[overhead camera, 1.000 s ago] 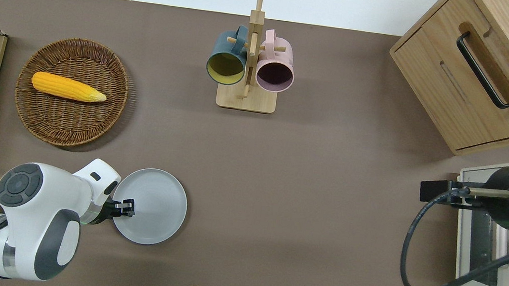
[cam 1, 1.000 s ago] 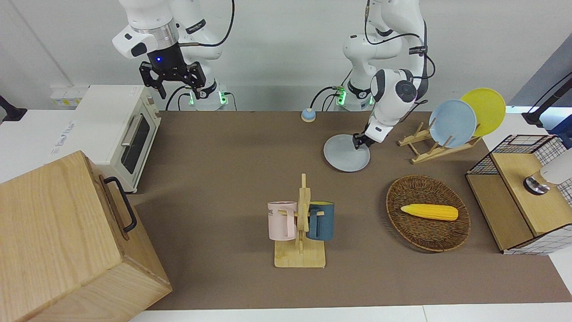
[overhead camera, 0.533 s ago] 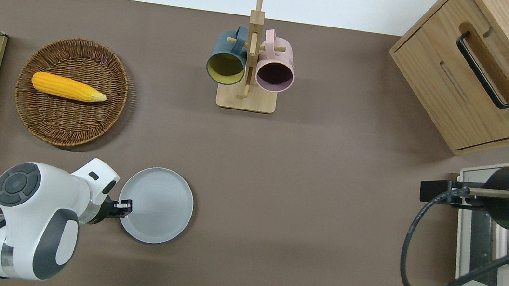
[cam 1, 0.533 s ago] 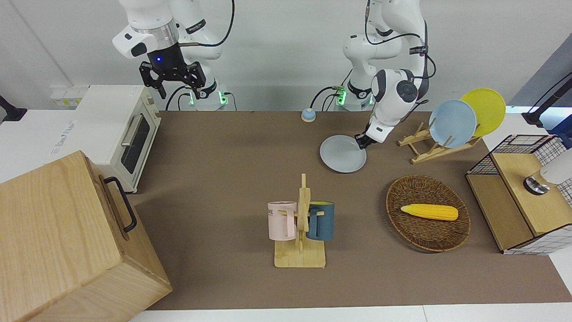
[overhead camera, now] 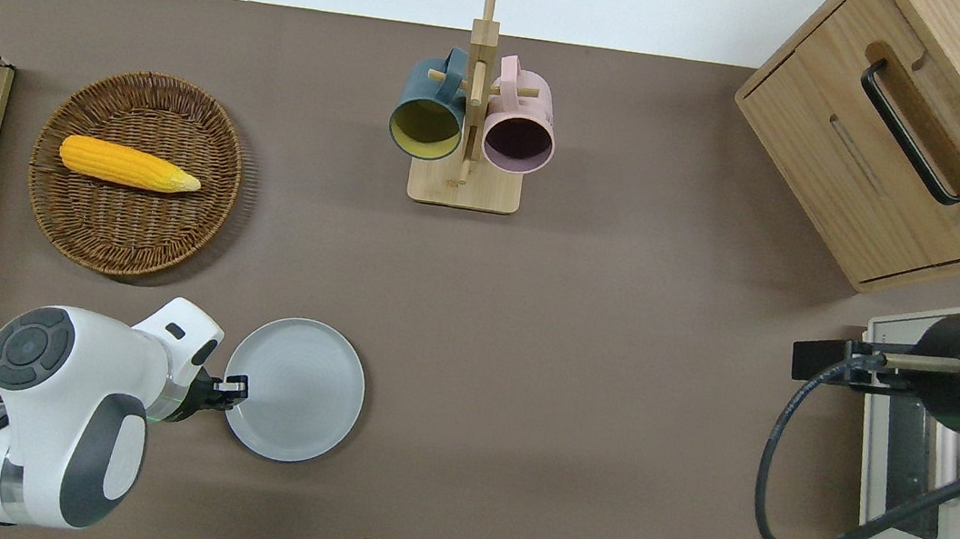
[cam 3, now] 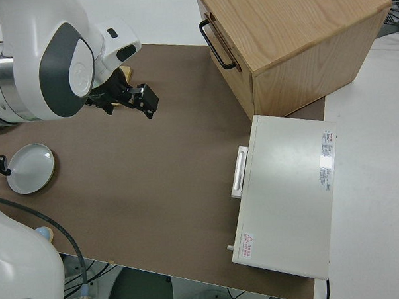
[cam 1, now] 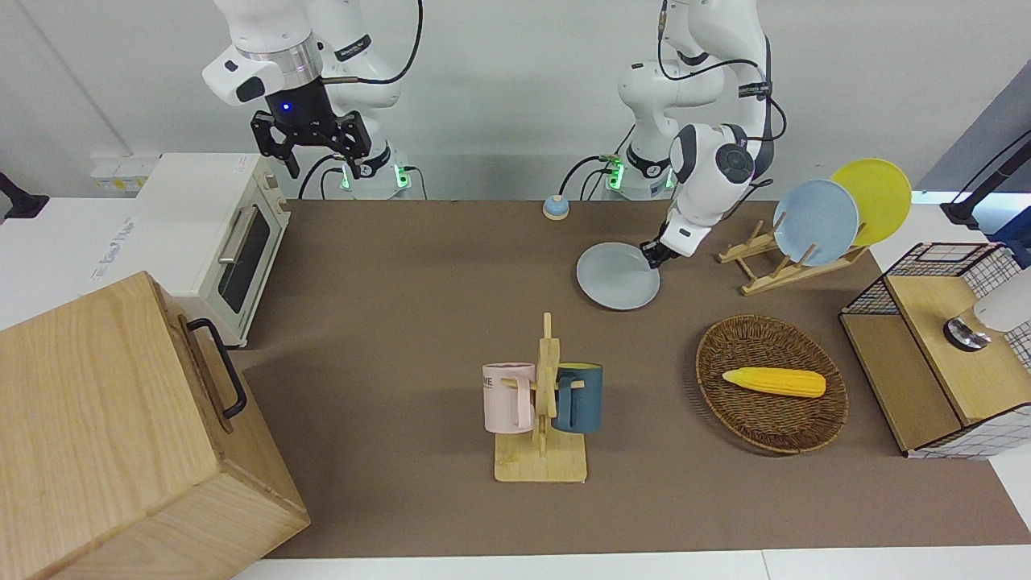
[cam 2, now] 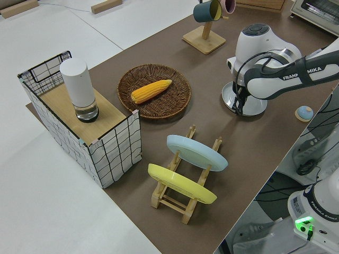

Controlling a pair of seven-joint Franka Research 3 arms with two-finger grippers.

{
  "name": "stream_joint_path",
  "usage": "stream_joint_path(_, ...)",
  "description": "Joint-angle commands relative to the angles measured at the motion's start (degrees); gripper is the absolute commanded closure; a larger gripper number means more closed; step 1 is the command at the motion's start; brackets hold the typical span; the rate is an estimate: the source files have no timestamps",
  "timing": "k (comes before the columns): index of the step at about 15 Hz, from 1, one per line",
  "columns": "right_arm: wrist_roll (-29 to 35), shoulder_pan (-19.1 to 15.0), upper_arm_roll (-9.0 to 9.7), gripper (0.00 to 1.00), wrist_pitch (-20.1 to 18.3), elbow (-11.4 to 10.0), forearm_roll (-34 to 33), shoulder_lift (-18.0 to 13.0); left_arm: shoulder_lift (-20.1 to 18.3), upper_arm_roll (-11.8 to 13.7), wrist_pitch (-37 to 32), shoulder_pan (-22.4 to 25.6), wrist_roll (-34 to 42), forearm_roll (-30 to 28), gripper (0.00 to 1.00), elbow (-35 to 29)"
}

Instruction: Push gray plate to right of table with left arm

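- You can read "FRANKA EMIKA" in white on the dark band of the white jointed left arm (cam 2: pixel 275 79) in the left side view; the pale pink mug (cam 1: pixel 509 396) on the wooden mug rack (cam 1: pixel 544 419) shows the letters "ME" near its rim.
- Your left gripper (overhead camera: pixel 235 387) is down at the rim of the round pale gray plate (overhead camera: pixel 298 390), at the edge toward the left arm's end of the table; its fingers are closed.
- Compared with a second ago, the gray plate has slid a little toward the right arm's end and slightly farther from the robots; over the last half second it has barely moved.
- The plate lies flat on the matte brown table (overhead camera: pixel 614 368), nearer to the robots than the round woven wicker basket (overhead camera: pixel 73 229).
- That basket holds one yellow corn cob (overhead camera: pixel 129 165).
- The mug rack carries the pink mug and a dark teal mug (overhead camera: pixel 427 115).
- The wooden plate rack (cam 2: pixel 180 185) holds a sky-blue plate (cam 2: pixel 197 152) and a yellow plate (cam 2: pixel 181 183), both standing tilted.
- A white cylinder (cam 2: pixel 78 89) stands on the wooden shelf in the wire-grid box (cam 2: pixel 114 145).
- Your right arm is parked, its gripper (cam 1: pixel 310 141) spread wide.
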Motion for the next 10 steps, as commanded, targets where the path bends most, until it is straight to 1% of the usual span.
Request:
stream_joint_path(1, 0.6, -1.4, 0.83, 0.005, 0.0, -1.6, 1.2, -1.6, -1.5, 0.1, 1.1, 0.3, 0.5, -0.2, 1.00, -2.0)
stream_joint_path(10, 0.6, -1.4, 0.83, 0.005, 0.0, -1.6, 1.2, -1.6, -1.4, -0.4, 0.8, -0.5, -0.6, -0.4, 1.00, -2.0)
